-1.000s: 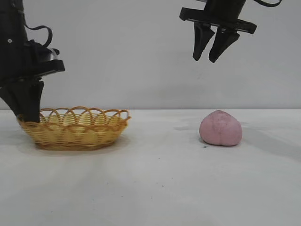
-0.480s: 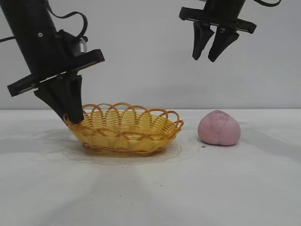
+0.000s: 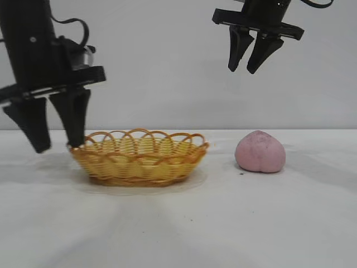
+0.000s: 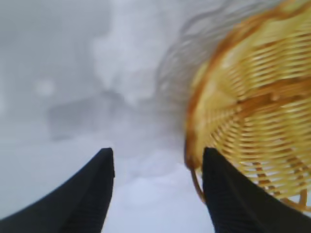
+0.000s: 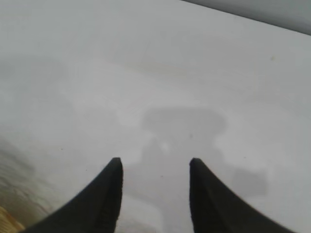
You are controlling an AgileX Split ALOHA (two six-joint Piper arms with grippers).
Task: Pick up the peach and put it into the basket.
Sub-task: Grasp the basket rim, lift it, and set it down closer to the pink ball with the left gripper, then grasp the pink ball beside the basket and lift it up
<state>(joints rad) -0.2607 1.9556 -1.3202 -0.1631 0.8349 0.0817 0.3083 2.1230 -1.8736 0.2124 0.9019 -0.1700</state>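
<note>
The peach (image 3: 260,152), dusty pink and rounded, sits on the white table at the right. The wicker basket (image 3: 139,159) stands flat on the table left of centre, about a hand's width from the peach. My left gripper (image 3: 58,146) is open at the basket's left end, one finger against the rim and the other out to the left. In the left wrist view the basket rim (image 4: 252,107) lies beside one finger of the left gripper (image 4: 158,153). My right gripper (image 3: 242,71) is open and empty, high above the table, over the peach in the exterior view. It also shows in the right wrist view (image 5: 154,161).
The white table (image 3: 184,223) runs across the front, with a plain grey wall behind it. The right wrist view shows bare table (image 5: 184,73), the gripper's shadow and a bit of the basket at the bottom left.
My left gripper dragged the basket to the right, tilting it, then opened and let go of the rim. The basket has settled flat, slightly back to the left. The right arm has not moved.
</note>
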